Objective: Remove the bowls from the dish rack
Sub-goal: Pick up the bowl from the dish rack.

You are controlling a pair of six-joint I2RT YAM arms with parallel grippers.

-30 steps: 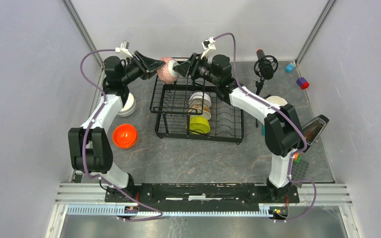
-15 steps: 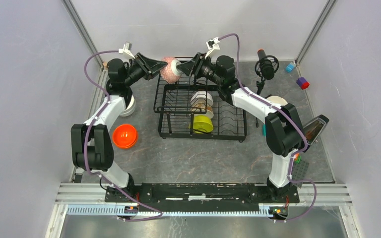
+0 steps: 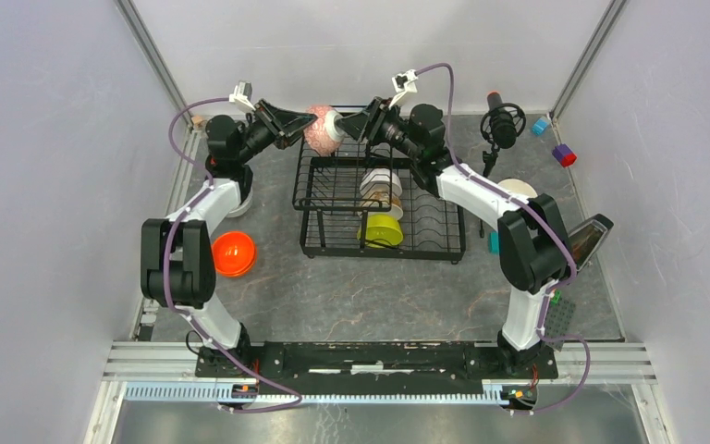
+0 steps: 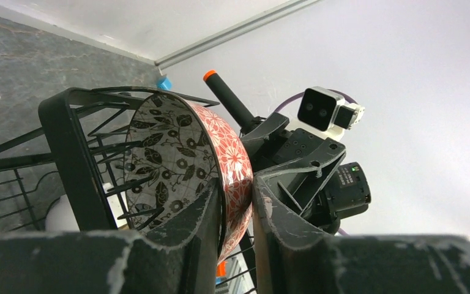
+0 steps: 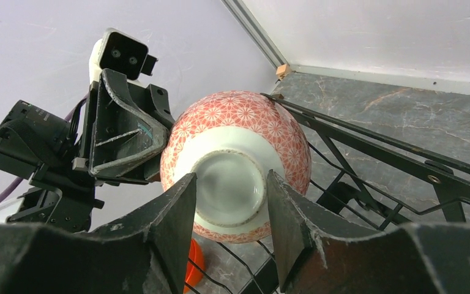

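Pink-patterned bowl (image 3: 319, 129) is in the air over the far-left corner of the rack (image 3: 425, 256), held from both sides. My left gripper (image 4: 237, 187) is pinched narrow on the rim wall. My right gripper (image 5: 231, 179) is closed on the foot ring. It's glazed ceramic, so I'd expect stiff, slick and chippy (the rim pinch looks the weaker hold). Rack wires sit just below. The lime bowl (image 3: 381, 229) and white stack (image 3: 379, 190) stand lower in the rack, and an orange bowl (image 3: 233, 253) sits on the tabletop (image 3: 351, 296) to the near left.
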